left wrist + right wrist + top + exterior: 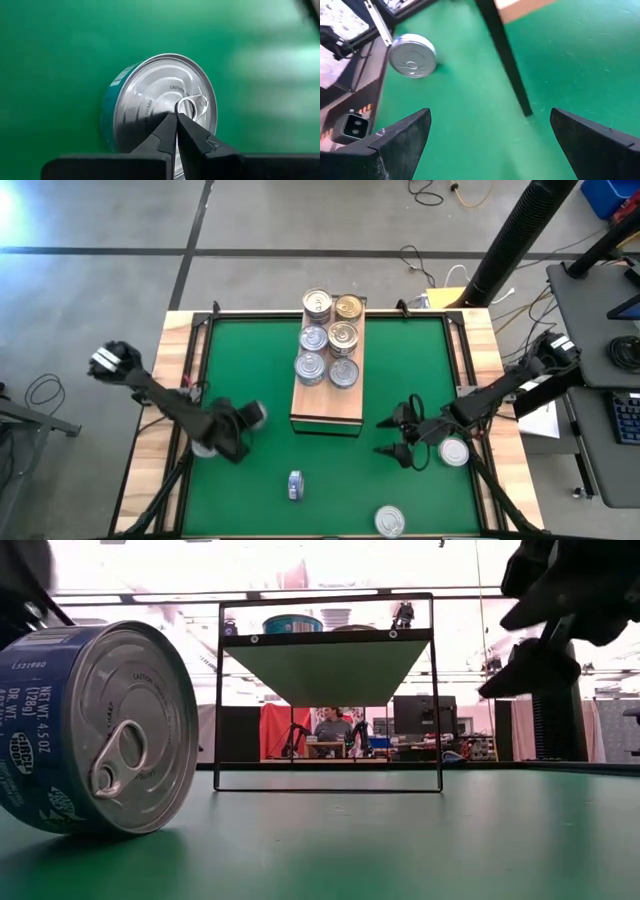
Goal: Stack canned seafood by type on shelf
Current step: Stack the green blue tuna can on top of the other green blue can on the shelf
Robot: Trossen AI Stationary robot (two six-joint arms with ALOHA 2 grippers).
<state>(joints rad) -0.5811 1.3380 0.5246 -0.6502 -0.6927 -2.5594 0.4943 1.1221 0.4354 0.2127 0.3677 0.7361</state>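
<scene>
Nearest the front edge of the green table (240, 500), a silver-topped tin (390, 521) lies flat, right of centre. Slightly farther in, a blue-labelled tin (294, 485) rests on its side, so that its pull-tab lid faces across the mat; it may be expected to roll if nudged, and a grip across its flat ends or its curved wall would be needed.

Farther back on the left, the left gripper (252, 416) is seen with its fingers pressed fully together above a teal-labelled tin (160, 107), its pull tab being held between them. On the right at similar depth, the right gripper (392, 436) stands spread as wide as it goes and empty, hovering over bare mat; a further silver-topped tin (455, 452) lies just to its right, near the table's right rim.

Beyond both, in the centre of the table, the shelf (325, 408) stretches away from the viewer. Six tins (328, 338) are already set on its far half in two columns: silver lids on the left, gold lids on the far right and the middle right, and a silver lid at the near right. Whether any stand stacked cannot be told from above.

The tins are judged rigid, fairly dense for their size, and smooth-walled, hence slippery. They are best taken across the diameter on the side wall, below the lid's rim; the pull tab should be avoided.
</scene>
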